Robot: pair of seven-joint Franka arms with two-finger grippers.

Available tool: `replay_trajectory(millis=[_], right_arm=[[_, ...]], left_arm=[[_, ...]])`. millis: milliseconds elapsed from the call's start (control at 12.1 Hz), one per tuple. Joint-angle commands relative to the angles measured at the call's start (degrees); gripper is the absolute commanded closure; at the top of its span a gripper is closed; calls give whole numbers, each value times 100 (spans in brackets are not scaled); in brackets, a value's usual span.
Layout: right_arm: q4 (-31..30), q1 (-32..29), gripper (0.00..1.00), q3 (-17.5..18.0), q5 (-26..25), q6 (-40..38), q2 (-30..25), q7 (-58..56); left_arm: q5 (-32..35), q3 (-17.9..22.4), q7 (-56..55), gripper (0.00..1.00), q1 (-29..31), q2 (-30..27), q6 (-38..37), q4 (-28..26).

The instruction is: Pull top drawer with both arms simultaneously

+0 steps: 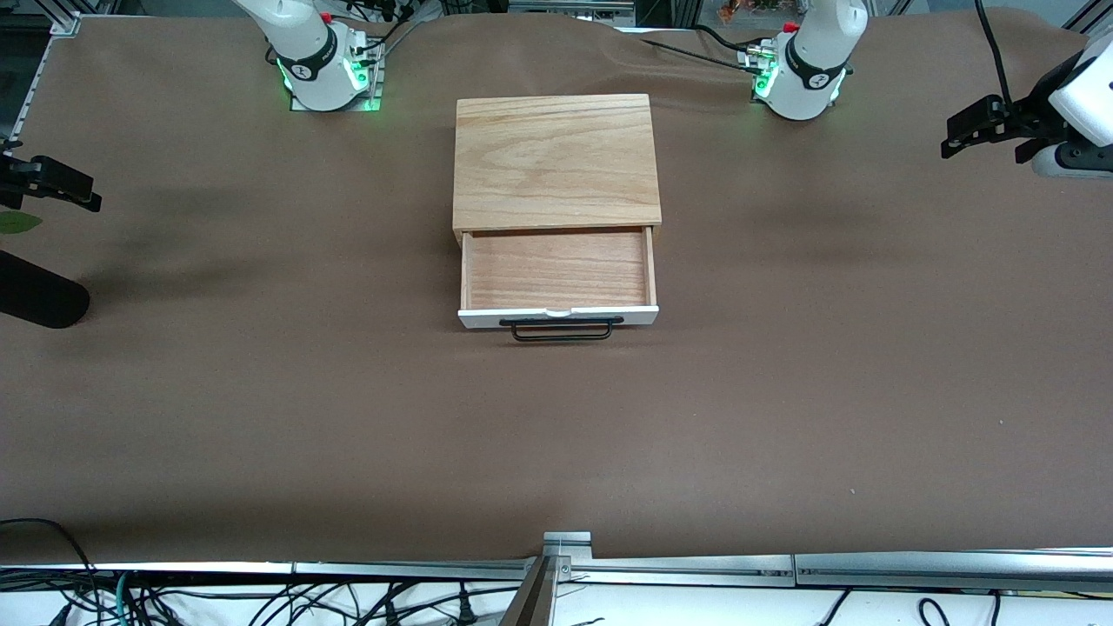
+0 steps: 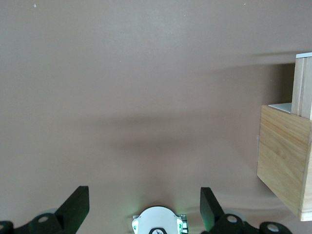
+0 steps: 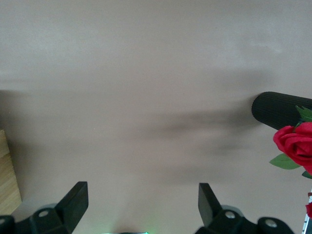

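Observation:
The wooden box (image 1: pixel 556 156) stands mid-table between the two arm bases. Its top drawer (image 1: pixel 556 268) is pulled out toward the front camera, an empty light-wood tray with a white front panel (image 1: pixel 556 316) and a black wire handle (image 1: pixel 563 330). My left gripper (image 1: pixel 949 144) hangs open over the table at the left arm's end, well apart from the box. My right gripper (image 1: pixel 87 198) hangs open over the right arm's end. The left wrist view shows open, empty fingers (image 2: pixel 78 204) and the box's side (image 2: pixel 285 161). The right wrist view's fingers (image 3: pixel 75 200) are also spread and empty.
A black cylinder (image 1: pixel 39 300) stands at the right arm's end of the table, with a green leaf (image 1: pixel 17 223) beside it. A red rose (image 3: pixel 297 144) shows next to that cylinder (image 3: pixel 278 109). Brown cloth (image 1: pixel 556 452) covers the table; a metal rail (image 1: pixel 696 569) edges it nearest the front camera.

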Motion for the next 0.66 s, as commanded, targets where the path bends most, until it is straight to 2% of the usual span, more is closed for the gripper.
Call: replay_trajectory(millis=[0,578], right_arm=[[108,-96,0,81,-59,-110,18,-79],[108,-78,0,81,-59,-101,18,-79]], left_arm=[[-113,-5,-219,0,-41,109,-206,207],[-113,13,-219,0,-50,144,-224,215]])
